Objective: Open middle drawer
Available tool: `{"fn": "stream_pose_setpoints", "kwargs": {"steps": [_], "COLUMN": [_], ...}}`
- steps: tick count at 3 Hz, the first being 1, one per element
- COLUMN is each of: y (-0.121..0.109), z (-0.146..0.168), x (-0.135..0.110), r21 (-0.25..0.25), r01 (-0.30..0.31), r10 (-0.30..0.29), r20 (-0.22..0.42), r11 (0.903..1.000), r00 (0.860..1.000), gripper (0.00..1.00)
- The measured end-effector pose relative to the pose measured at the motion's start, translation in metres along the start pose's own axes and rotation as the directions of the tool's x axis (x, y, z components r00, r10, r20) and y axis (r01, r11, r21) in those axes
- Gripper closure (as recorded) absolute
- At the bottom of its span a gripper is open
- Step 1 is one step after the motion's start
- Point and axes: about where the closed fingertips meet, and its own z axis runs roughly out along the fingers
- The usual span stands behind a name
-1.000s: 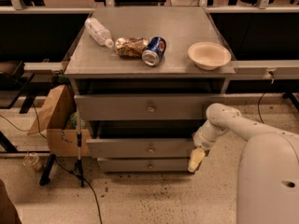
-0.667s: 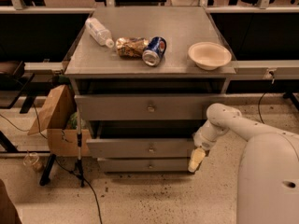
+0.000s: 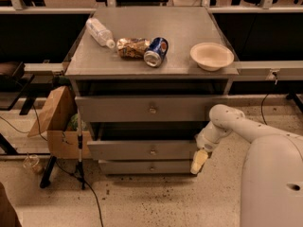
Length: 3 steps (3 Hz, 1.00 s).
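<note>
Bottle (image 3: 99, 32), snack bag (image 3: 132, 47), can (image 3: 156, 51) and bowl (image 3: 211, 56) are set left to right on the cabinet (image 3: 189, 27) top. The middle drawer (image 3: 123, 150) is located below, between two others. The gripper (image 3: 199, 161) is positioned at its right end. A box (image 3: 57, 122) is noted left of the cabinet.

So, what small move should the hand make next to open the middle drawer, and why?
Probably shift the hand left and slightly up toward the knob. It hangs at the right end of the middle drawer, well away from that central knob.
</note>
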Motion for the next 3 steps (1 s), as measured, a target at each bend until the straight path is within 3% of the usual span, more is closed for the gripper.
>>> {"fn": "stream_pose_setpoints", "kwargs": {"steps": [2, 3], "y": [0.0052, 0.0027], "z": [-0.0054, -0.0139], "x": [0.0020, 0.0049], "r21": [0.017, 0.056], "r01": [0.004, 0.006], "r10": [-0.004, -0.009], "r20": [0.001, 0.063], "r11": [0.9998, 0.9984], "r00": [1.000, 0.998], "gripper": [0.00, 0.00]}}
